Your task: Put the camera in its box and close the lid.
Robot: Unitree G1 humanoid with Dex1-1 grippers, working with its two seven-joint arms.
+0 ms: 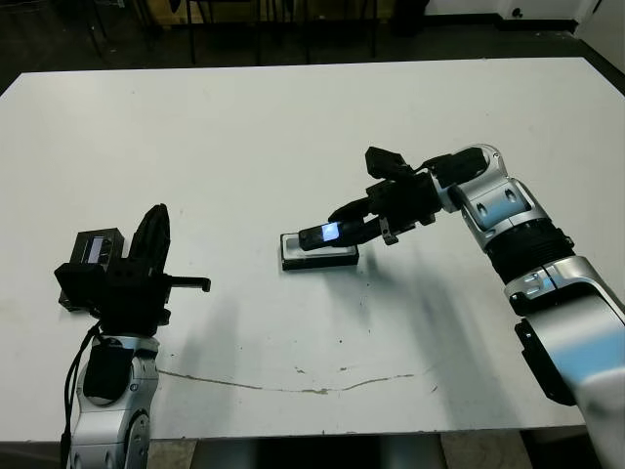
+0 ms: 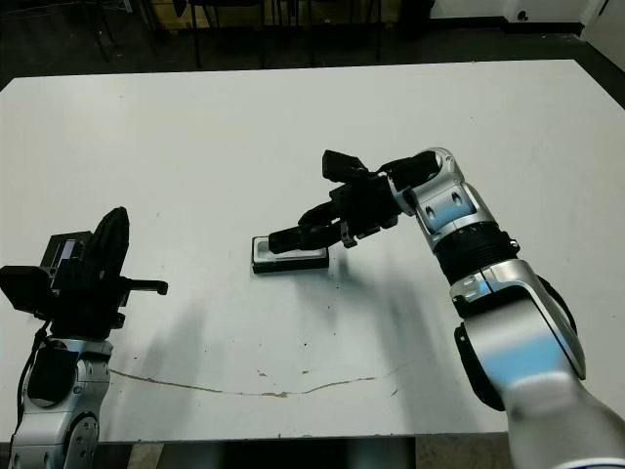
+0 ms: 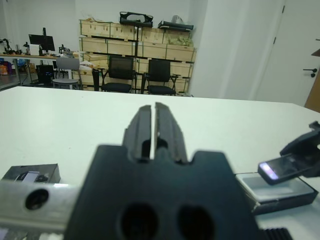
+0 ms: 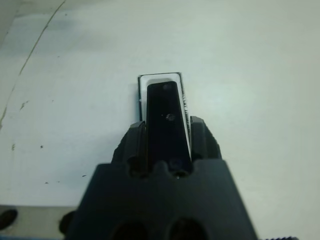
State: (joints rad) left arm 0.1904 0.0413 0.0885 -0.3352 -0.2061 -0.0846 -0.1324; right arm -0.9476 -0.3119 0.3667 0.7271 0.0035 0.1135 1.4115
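Right tool: its 2 black fingers pinch the camera between them, 1 finger on each long side. The camera projects forward past the fingertips, its lit bluish screen facing up in the head views.

Directly beneath the projecting camera lies the box, a shallow tray with black rim and white lining, resting flat on the white worktop. In the right wrist view the camera runs lengthwise along the box, whose far end shows beyond the camera's tip. In the left wrist view the camera is held just above the tray's open top, tilted slightly; whether it touches the lining cannot be told.

Left tool: well apart from the box, raised above the worktop, its 2 fingers pressed together and holding nothing, as the left wrist view shows.

Lid: black cover with a glossy greyish panel, on the worktop just beside the left tool, on its outer side, well apart from the box.
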